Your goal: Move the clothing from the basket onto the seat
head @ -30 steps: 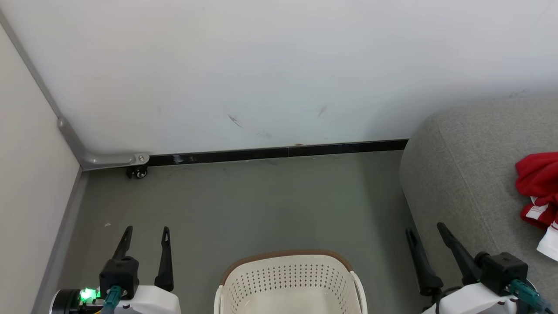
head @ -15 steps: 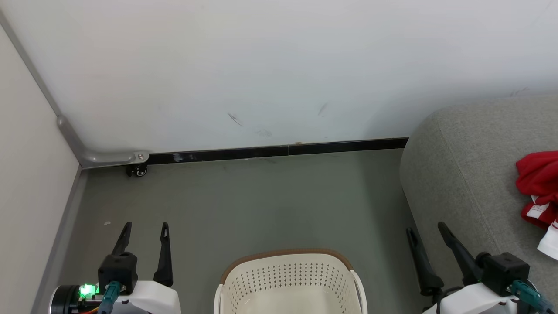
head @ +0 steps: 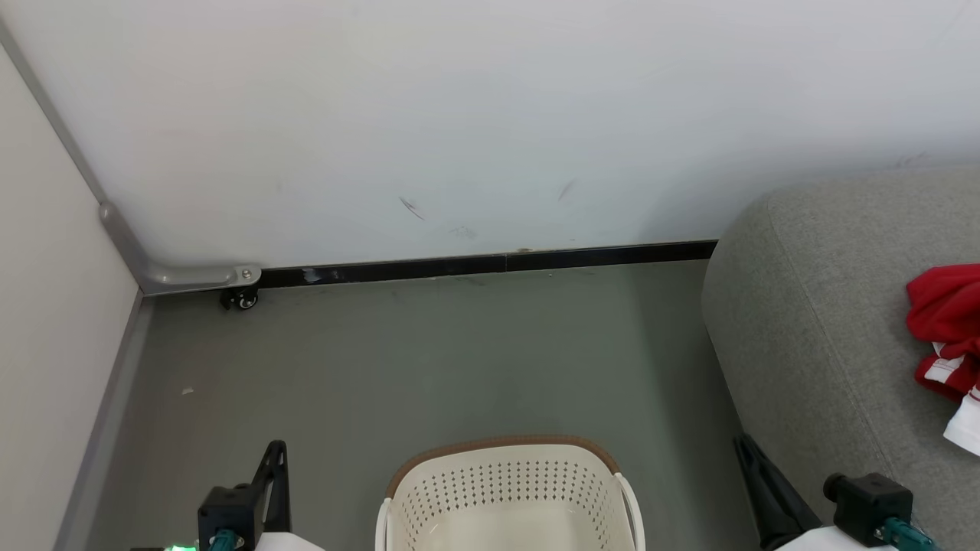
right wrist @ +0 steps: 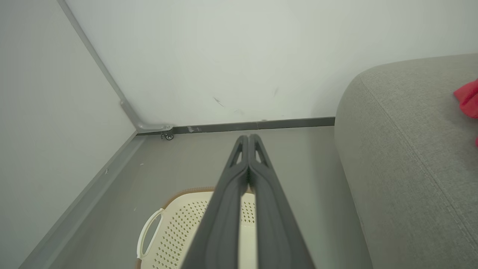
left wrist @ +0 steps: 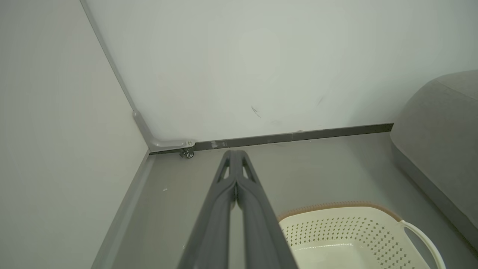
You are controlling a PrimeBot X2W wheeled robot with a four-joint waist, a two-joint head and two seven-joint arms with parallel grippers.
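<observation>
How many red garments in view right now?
1 bunched red-and-white clothing pile on the grey sofa, cut by the head view's right edge; it may hide more. None in the visible part of the basket.

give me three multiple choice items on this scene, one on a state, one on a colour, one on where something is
1. How do the left gripper and the right gripper stand?
A. both open
B. both shut
C. left open, right shut

2. What colour is the band along the rim of the basket?
A. brown
B. blue
C. black

3. Where does the clothing lie?
A. in the basket
B. in the left gripper
C. on the seat

Answers:
1 B, since each wrist view shows its two fingers pressed together with nothing between them.
2 A, since the head view shows a brown band on top of the cream perforated side.
3 C, since the red fabric rests on the grey seat at the right of the head view.
</observation>
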